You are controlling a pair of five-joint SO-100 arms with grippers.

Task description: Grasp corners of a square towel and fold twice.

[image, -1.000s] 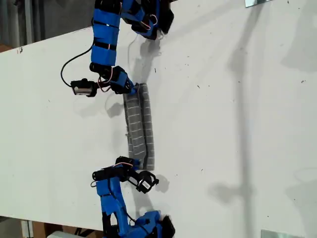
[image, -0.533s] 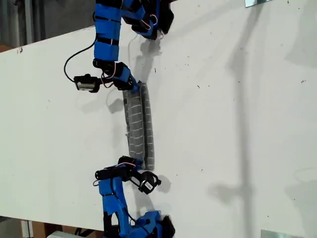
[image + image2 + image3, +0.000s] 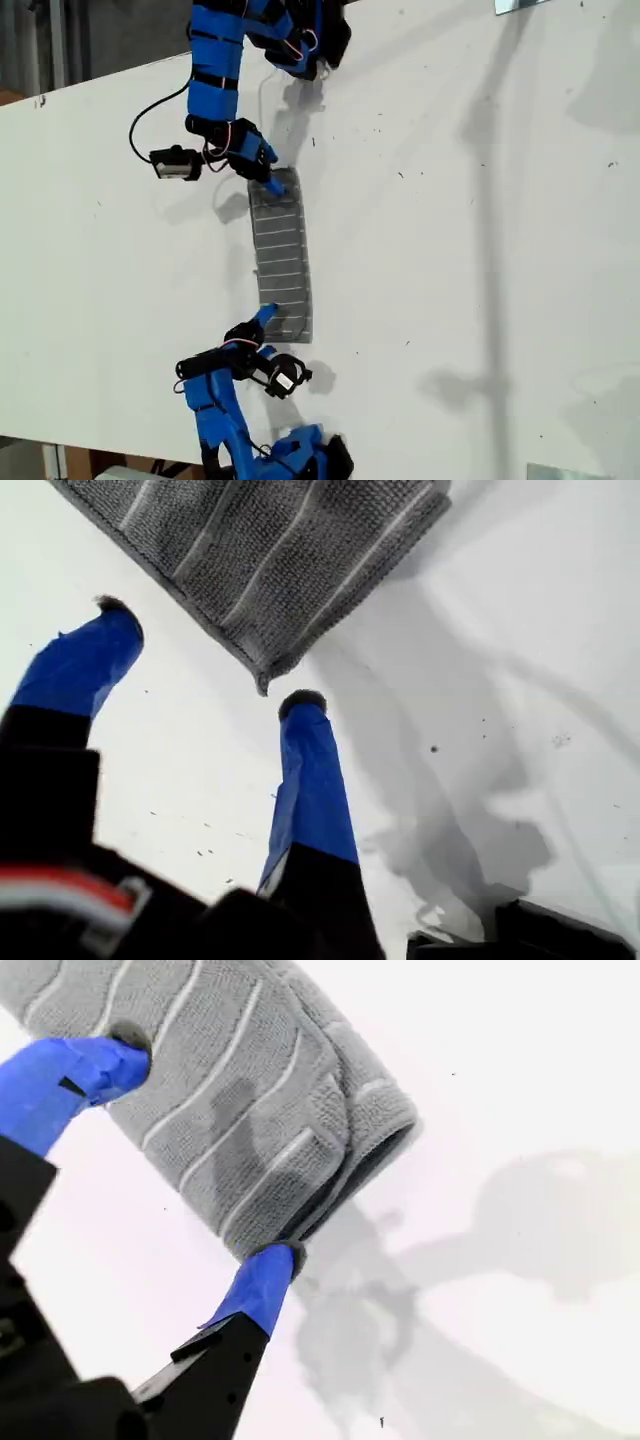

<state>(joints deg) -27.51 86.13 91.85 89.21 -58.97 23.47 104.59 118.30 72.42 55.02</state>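
- Jaws of our first gripper (image 3: 210, 655) stand wide apart and hold nothing. One corner (image 3: 262, 683) of the towel (image 3: 270, 550) lies just ahead of the gap, apart from both fingertips. We judge that the gripper is lined up on that corner and has not pinched it.
- Our second gripper (image 3: 200, 1150) is also spread wide. It straddles a folded end of the towel (image 3: 250, 1090), one fingertip (image 3: 130, 1045) over the cloth and the other at its edge. Layers show at that end (so at least one fold looks done).
- From the exterior view, the towel (image 3: 282, 260) lies flat as a narrow strip on the white table (image 3: 450, 250), with an arm at each short end. We cannot tell from the wrist views which arm is which.
- Nothing near the towel blocks either gripper. The table is otherwise bare except for shadows, and a metal plate (image 3: 520, 5) at the exterior view's top edge sits well apart.
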